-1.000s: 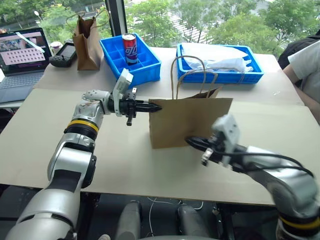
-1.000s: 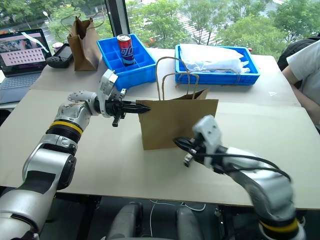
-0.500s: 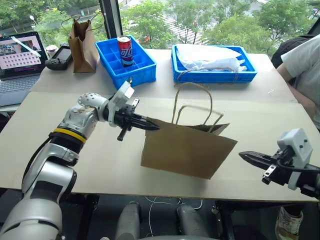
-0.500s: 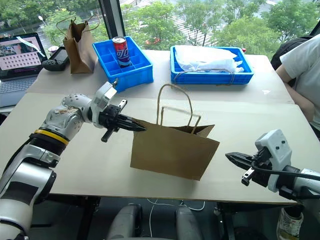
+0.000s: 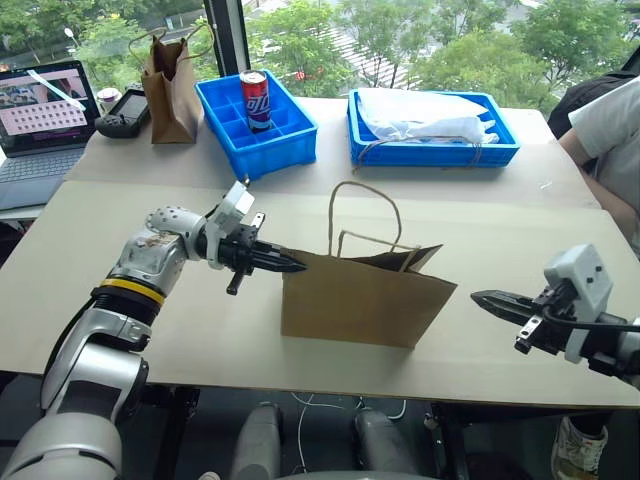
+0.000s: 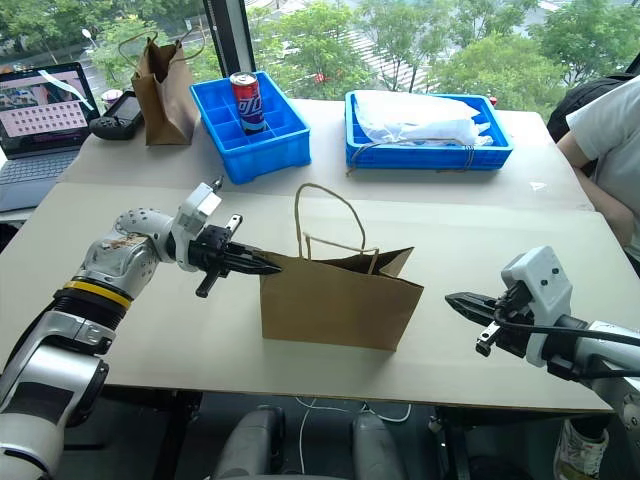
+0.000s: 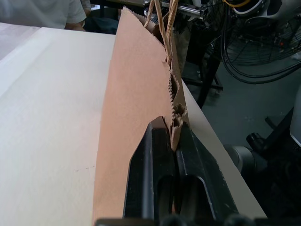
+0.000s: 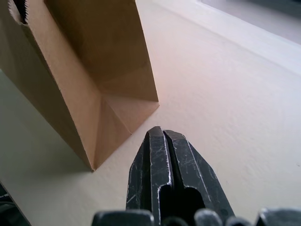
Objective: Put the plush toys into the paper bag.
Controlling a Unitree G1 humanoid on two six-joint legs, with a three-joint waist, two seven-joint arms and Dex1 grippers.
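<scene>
The paper bag stands upright in the middle of the table, mouth up, twine handles raised. My left gripper reaches in from the left at rim height. The left wrist view shows it shut on the bag's zigzag top edge, with the paper pinched between the black fingers. My right gripper hovers to the right of the bag, apart from it, shut and empty. The right wrist view shows its closed fingertips pointing at the bag's side fold. The plush toys are out of view.
At the back stand a blue bin holding a soda can, a blue tray with white plastic bags, and a narrower dark paper bag. A laptop sits far left. A person sits at the right edge.
My right gripper has swung from in front of the bag out to its right. The bag slid nearer with my left gripper, tilted, and now stands more upright.
</scene>
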